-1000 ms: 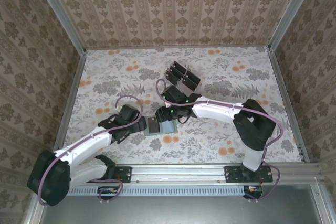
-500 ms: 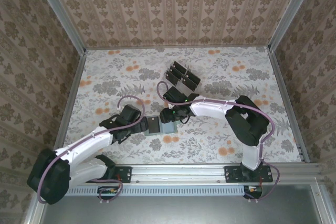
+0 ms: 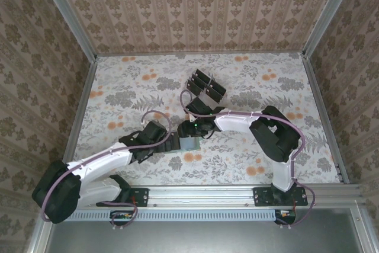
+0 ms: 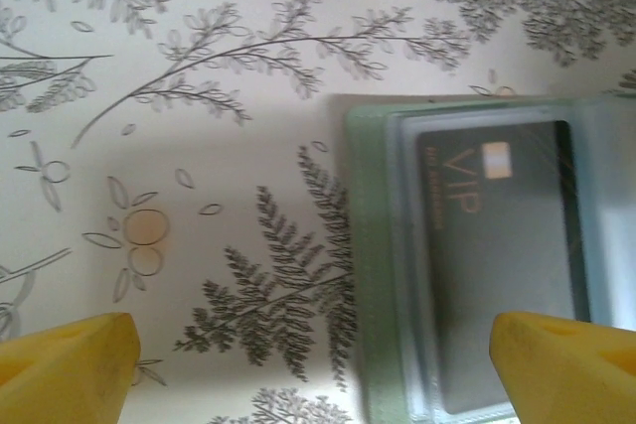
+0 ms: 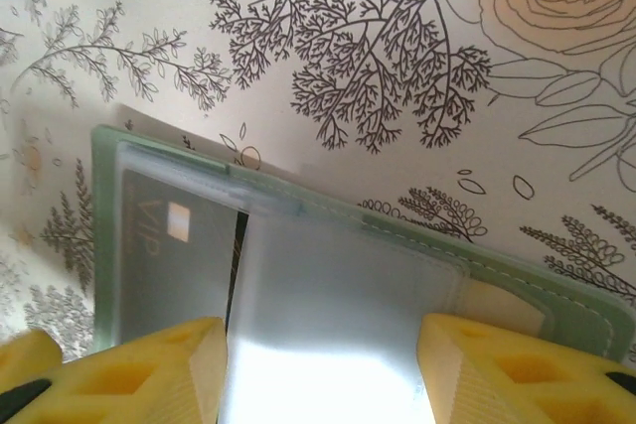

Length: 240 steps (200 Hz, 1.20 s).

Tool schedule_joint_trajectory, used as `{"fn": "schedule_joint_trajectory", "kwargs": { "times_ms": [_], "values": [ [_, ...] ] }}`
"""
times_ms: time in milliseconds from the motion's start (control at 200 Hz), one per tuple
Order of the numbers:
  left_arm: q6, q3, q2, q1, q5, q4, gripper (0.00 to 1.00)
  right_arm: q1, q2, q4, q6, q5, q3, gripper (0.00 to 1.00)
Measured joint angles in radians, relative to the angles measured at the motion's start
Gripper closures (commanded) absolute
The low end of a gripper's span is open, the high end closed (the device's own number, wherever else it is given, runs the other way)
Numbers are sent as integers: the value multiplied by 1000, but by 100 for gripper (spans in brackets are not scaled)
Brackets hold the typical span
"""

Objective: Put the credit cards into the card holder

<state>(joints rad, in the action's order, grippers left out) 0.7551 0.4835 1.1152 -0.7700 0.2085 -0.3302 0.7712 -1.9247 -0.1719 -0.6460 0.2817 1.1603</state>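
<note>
The card holder (image 4: pixel 370 245) lies beneath the wide-open left gripper (image 4: pixel 318 364). The right gripper (image 5: pixel 323 374) straddles its clear flap (image 5: pixel 328 305), grip indeterminate. The overhead view adds a card rack (image 3: pixel 206 87).

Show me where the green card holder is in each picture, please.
Top view: the card holder lies mid-way across the table, slightly toward the near edge.
Left wrist: the card holder takes up the right and lower right, cut off by the frame.
Right wrist: the card holder runs across the lower half.
Shared landmark: the VIP card in its clear pocket, at right for the left wrist and at left for the right wrist.
</note>
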Motion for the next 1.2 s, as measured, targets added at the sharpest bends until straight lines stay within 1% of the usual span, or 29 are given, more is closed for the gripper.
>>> {"fn": "schedule_joint_trajectory", "kwargs": {
  "times_ms": [135,360,510,845,1200],
  "values": [
    [0,-2,-19,-40,8,30,0,-13,-1,47,-51,40,-17,45],
    [-14,-33,-74,-90,25,100,0,-22,-2,88,-118,69,-32,45],
    [-33,-38,-74,-120,30,135,0,-27,-2,120,-157,85,-43,45],
    [-76,-33,35,-141,47,180,0,-29,-10,177,-218,123,-58,44],
    [-109,18,126,-141,52,228,0,-32,-11,204,-229,136,-69,44]
  ]
}}
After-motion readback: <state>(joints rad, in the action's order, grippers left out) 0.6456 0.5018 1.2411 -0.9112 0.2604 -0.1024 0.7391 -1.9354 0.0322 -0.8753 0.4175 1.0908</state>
